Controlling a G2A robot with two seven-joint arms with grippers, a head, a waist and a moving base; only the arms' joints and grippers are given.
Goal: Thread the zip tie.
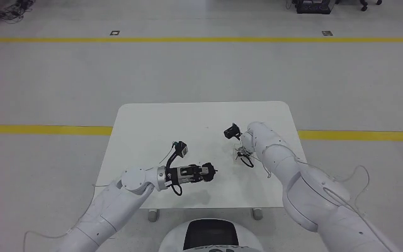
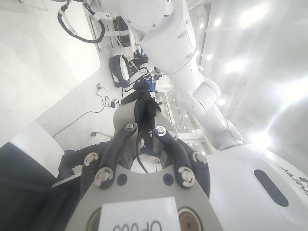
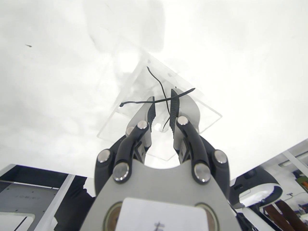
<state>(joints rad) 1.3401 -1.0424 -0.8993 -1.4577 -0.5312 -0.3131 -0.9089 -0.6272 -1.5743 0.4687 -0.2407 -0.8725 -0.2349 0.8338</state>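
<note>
Item: threading station, one white tabletop (image 1: 157,126), two arms over it. Left gripper (image 2: 144,111): held above the near middle of the tabletop and pointing toward the other arm, its fingers drawn narrow and, by the look of the left wrist view, pinched on a thin black strand (image 2: 140,150) that trails back toward the palm (probably a zip tie, though its head is not discernible). Right gripper (image 3: 163,96): pointing down at the right-centre of the tabletop, fingers moderately apart and holding a clear piece of the fixture, straddling a clear plate (image 3: 197,116) that lies flat there. On the plate: a zip tie (image 3: 133,102) lying straight, its small head at one end and its tail running past the far finger. It is crossed by a second strand (image 3: 156,80), which curves between the two fingers. Whether the fingers touch either strand cannot be told. Condition of task: early. No strand shows a closed loop, and no tail is seen entering a head. Outstanding, in my judgement: a secure grasp on the plate's tie, alignment of a tail tip with a head slot, insertion and pull-through. The crossing point is the likely snag, since closing there could catch both strands at once.
</note>
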